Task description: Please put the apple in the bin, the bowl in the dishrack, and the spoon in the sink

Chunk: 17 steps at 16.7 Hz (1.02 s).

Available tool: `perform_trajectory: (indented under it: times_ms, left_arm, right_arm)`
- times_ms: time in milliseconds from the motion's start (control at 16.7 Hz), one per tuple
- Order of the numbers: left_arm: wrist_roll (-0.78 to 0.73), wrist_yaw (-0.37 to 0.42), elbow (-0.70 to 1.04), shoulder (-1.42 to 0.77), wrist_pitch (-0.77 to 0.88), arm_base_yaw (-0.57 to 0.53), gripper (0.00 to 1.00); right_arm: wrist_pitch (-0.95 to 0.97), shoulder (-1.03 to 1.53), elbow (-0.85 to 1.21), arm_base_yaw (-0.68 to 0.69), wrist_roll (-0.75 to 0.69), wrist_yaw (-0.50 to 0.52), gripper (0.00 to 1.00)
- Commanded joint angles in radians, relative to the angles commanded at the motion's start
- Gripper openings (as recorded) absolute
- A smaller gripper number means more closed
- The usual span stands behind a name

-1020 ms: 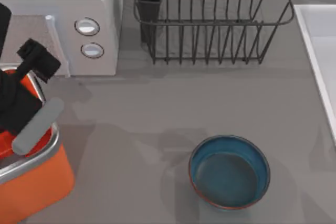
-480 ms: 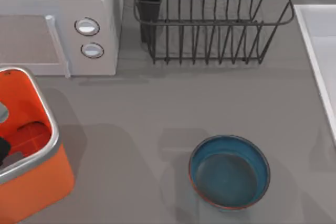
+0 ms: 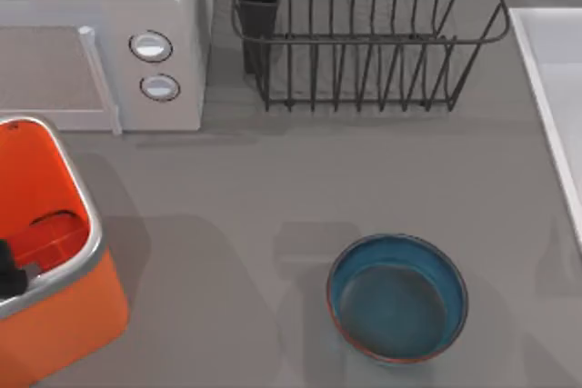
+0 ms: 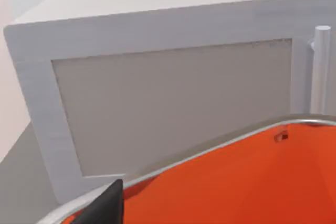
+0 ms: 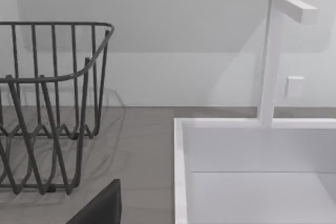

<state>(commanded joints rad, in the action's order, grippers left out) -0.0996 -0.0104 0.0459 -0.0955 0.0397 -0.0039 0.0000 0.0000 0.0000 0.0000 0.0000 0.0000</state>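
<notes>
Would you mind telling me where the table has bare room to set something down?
The widest free patch is the grey tabletop bordered by the microwave and dishrack above, the bin on the left and the bowl lower right. A narrower strip runs between bowl and sink. It is crowded along the back.

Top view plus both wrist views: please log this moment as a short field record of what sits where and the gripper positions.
bowl: round blue-teal bowl upright on grey table, front centre-right
bin: orange tub with silver rim at table's left, red shape inside
dishrack: dark wire rack at the back, no dishes in it
sink: white basin at table's right
microwave: white, two knobs, back left
left gripper: over the bin
</notes>
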Motion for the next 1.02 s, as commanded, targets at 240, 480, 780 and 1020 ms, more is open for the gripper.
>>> perform_trajectory:
  times_ms: [240,480,780,1020]
  left_arm:
    - [0.100,0.010,-0.046,0.096,-0.040,0.004,1.00]
    - [0.100,0.010,-0.046,0.096,-0.040,0.004,1.00]
    - [0.100,0.010,-0.046,0.096,-0.040,0.004,1.00]
    - [0.100,0.010,-0.046,0.096,-0.040,0.004,1.00]
  right_arm:
    - [0.000,0.000,0.000,0.000,0.000,0.000,1.00]
    - [0.000,0.000,0.000,0.000,0.000,0.000,1.00]
    - [-0.054,0.062,0.047,0.023,0.028,0.003,1.00]
    - [-0.226,0.291,0.230,0.109,0.116,0.001,1.00]
